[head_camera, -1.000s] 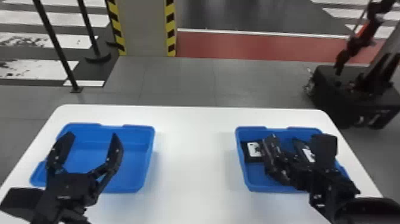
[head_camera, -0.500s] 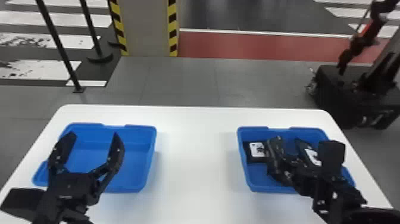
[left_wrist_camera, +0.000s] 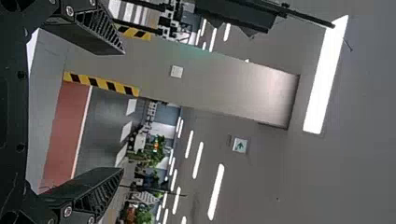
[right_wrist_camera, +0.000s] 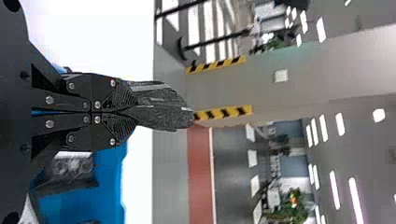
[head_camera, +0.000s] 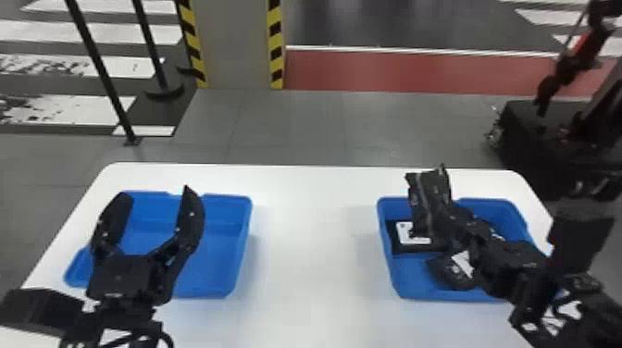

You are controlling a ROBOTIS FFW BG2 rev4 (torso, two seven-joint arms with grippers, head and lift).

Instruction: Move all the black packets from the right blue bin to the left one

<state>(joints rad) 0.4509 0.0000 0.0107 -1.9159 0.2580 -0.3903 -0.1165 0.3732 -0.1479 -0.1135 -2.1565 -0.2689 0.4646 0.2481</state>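
A packet (right_wrist_camera: 163, 109) is clenched by right fingers (right_wrist_camera: 103, 131), apparently for transfer toward nine o'clock, while left fingers (head_camera: 190, 222) are parted.

Left gripper (head_camera: 154, 195), jaws parted, before left blue bin (head_camera: 213, 259), right gripper (head_camera: 448, 216) holding black packet (head_camera: 426, 196) over right blue bin (head_camera: 409, 280)

1. on the counter (head_camera: 314, 231), leftward: left bin (head_camera: 213, 261); rightward: right bin (head_camera: 409, 284).
2. in the right bin: labelled packet (head_camera: 401, 249) near the left wall, lower packet (head_camera: 456, 276) nearer the front.
3. over the right bin, in the right tool (head_camera: 450, 214): raised packet (head_camera: 428, 196).
4. behind the counter: pillar (head_camera: 236, 46); rightward, machine (head_camera: 527, 125).
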